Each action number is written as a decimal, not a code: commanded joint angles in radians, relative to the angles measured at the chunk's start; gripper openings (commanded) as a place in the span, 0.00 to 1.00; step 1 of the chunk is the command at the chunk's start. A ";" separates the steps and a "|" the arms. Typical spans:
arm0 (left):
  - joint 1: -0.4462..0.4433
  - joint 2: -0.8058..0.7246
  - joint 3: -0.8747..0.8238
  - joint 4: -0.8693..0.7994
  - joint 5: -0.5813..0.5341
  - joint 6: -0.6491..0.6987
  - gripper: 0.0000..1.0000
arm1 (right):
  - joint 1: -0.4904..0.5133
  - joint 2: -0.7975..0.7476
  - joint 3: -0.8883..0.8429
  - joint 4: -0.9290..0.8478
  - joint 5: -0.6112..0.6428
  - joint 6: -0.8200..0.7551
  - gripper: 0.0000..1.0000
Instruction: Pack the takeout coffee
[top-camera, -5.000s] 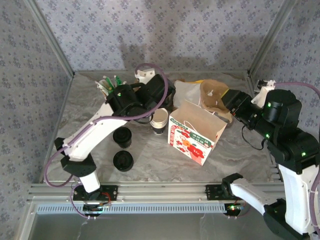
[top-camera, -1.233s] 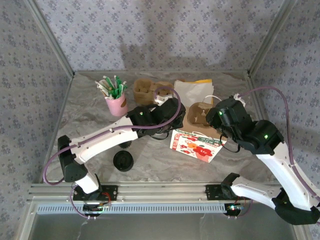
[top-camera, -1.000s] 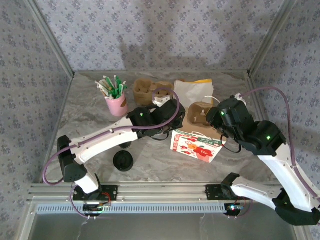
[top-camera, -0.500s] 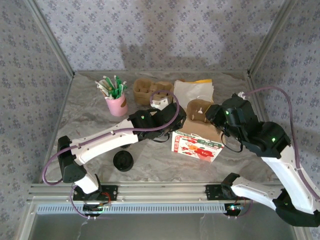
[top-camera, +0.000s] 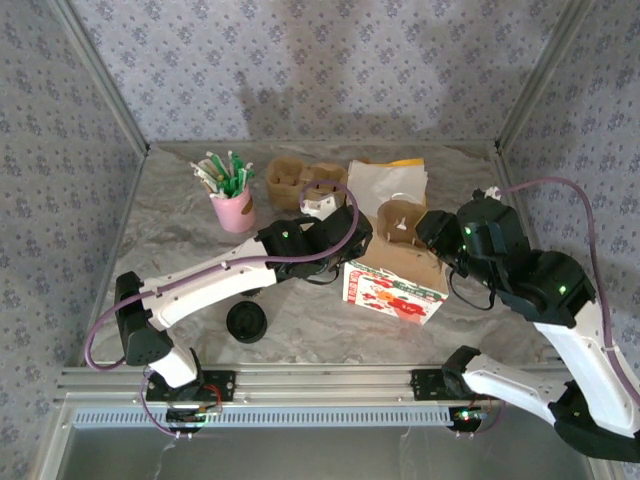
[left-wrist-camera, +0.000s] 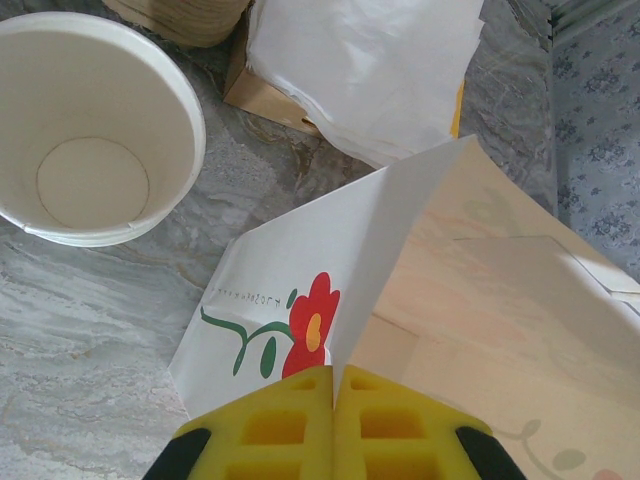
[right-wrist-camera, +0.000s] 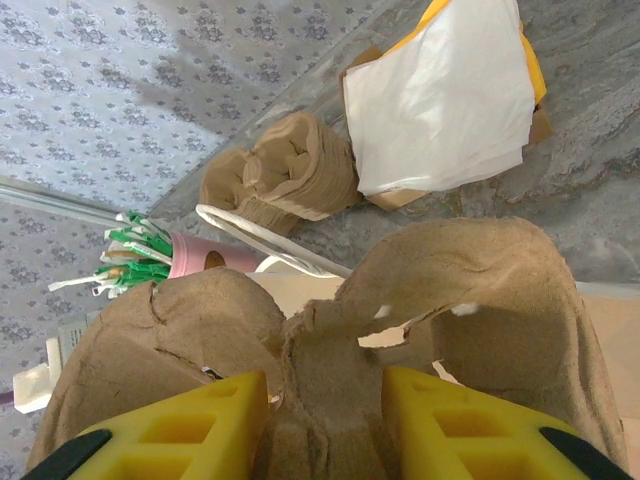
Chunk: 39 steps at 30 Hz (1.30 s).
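Note:
A white paper bag (top-camera: 395, 288) printed with red flowers stands at the table's centre. My left gripper (top-camera: 343, 243) is shut on the bag's (left-wrist-camera: 262, 300) upper edge, its yellow pads (left-wrist-camera: 290, 420) pressed together over the paper fold. My right gripper (top-camera: 432, 228) is shut on the middle ridge of a brown pulp cup carrier (top-camera: 400, 218), which hangs just above the bag's far side. That carrier (right-wrist-camera: 480, 290) sits between my right gripper's (right-wrist-camera: 325, 400) fingers. The takeout coffee is hidden under my left forearm.
A loose black lid (top-camera: 246, 322) lies front left. A pink cup of green stirrers (top-camera: 232, 205), stacked pulp carriers (top-camera: 300, 180) and white napkins (top-camera: 390, 183) sit at the back. An empty white cup (left-wrist-camera: 95, 130) stands just left of the bag.
My right arm has come down and slightly to the left, carrying the carrier lower over the bag. The bag now stands more upright. My left gripper has edged slightly right.

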 joint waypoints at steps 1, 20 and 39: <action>-0.002 -0.011 0.041 -0.007 -0.021 0.008 0.00 | -0.002 -0.016 0.034 -0.035 -0.015 0.020 0.36; -0.015 -0.055 -0.013 0.027 -0.048 -0.037 0.00 | -0.207 0.081 0.078 0.000 -0.253 -0.091 0.37; 0.024 -0.019 0.007 -0.006 -0.122 -0.234 0.00 | -0.318 0.177 0.171 0.034 -0.423 -0.151 0.37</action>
